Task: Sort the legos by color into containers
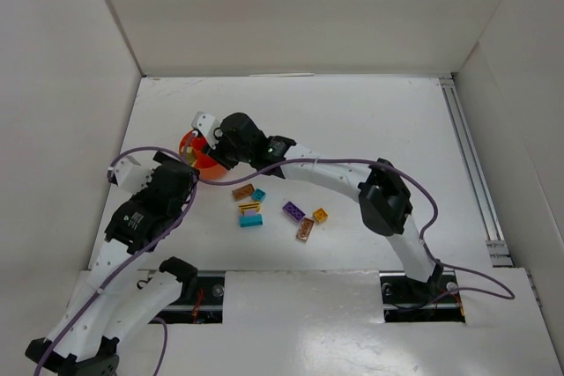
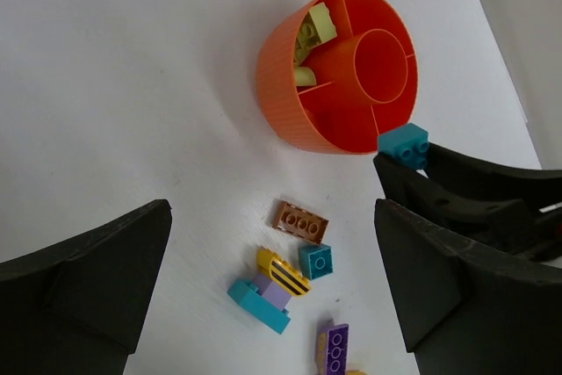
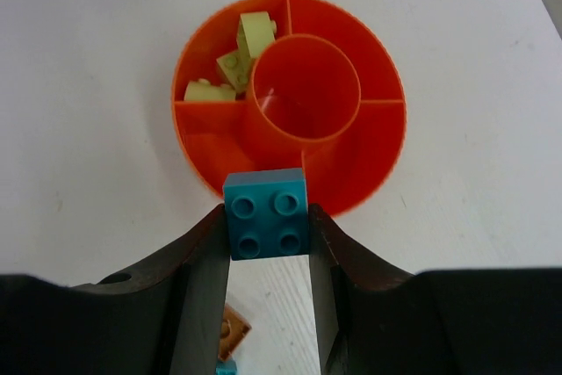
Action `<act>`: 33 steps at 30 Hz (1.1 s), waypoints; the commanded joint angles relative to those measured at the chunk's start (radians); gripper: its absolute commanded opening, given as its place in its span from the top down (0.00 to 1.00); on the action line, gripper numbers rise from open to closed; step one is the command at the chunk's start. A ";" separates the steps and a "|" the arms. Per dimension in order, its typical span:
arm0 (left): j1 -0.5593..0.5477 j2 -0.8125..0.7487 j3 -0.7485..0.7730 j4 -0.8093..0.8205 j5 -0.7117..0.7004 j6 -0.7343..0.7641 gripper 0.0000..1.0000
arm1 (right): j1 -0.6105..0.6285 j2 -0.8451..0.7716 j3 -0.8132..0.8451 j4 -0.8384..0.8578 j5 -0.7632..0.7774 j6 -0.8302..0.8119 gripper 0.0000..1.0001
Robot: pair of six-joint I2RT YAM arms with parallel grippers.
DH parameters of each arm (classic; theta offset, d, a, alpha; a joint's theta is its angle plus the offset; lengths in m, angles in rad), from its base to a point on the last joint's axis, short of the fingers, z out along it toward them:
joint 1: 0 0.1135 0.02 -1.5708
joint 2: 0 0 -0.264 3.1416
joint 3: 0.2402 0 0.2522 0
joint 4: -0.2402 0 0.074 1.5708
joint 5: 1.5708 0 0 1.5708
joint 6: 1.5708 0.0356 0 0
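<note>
- If you go by the top camera first, the orange bowl (image 1: 209, 164) sits at about 9 o'clock on the table (image 1: 370, 121), half hidden under the right gripper (image 1: 203, 141). I can't tell from up here what that gripper has.
- The left gripper (image 1: 145, 165) hangs at about 8 o'clock from the bowl, apart from it.
- Same view: loose legos lie around 4 o'clock from the bowl. There's a brown brick (image 1: 242, 191), a small teal brick (image 1: 259, 195), a striped yellow brick (image 1: 250, 208), a long teal brick (image 1: 251, 220), a purple brick (image 1: 293, 211), an orange-yellow brick (image 1: 321, 215) and a pinkish-brown brick (image 1: 306, 230).
- Left wrist cam: this gripper's jaws are spread as wide as they go, with nothing between them, just the table and loose legos below. The bowl is at 1 o'clock in the frame. It has a centre cup with compartments around it.
- Also there, the right arm's fingers pinch a square teal brick (image 2: 406, 144) at 4 o'clock on the bowl's rim.
- Right wrist cam: the jaws are clamped on that square teal brick, studs up, right over the rim at 6 o'clock. The lime bricks (image 3: 233, 63) are in the 10 o'clock compartment.
</note>
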 commanded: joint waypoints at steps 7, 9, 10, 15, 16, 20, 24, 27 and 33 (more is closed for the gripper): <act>0.005 -0.029 0.050 -0.039 -0.051 -0.008 0.00 | 0.009 0.135 0.172 0.049 -0.003 0.083 0.74; 0.005 -0.029 0.050 -0.039 -0.051 0.002 0.00 | 0.009 0.149 0.195 0.049 0.030 0.098 0.74; 0.005 -0.029 0.050 -0.039 -0.051 0.002 0.00 | 0.009 0.149 0.195 0.049 0.031 0.098 0.73; 0.005 -0.029 0.050 -0.039 -0.051 0.011 0.00 | 0.009 0.169 0.208 0.049 0.032 0.138 0.63; 0.005 -0.029 0.050 -0.039 -0.051 0.011 0.00 | 0.009 0.179 0.208 0.049 0.032 0.138 0.60; 0.005 -0.029 0.050 -0.039 -0.051 0.011 0.00 | 0.009 0.189 0.217 0.049 0.032 0.147 0.46; 0.005 -0.029 0.050 -0.039 -0.051 0.011 0.00 | 0.009 0.180 0.206 0.049 0.032 0.147 0.37; 0.005 -0.029 0.050 -0.039 -0.051 0.011 0.00 | 0.009 0.170 0.206 0.049 0.032 0.147 0.34; 0.005 -0.029 0.059 -0.039 -0.039 0.029 0.00 | 0.000 0.072 0.150 0.049 0.053 0.157 0.32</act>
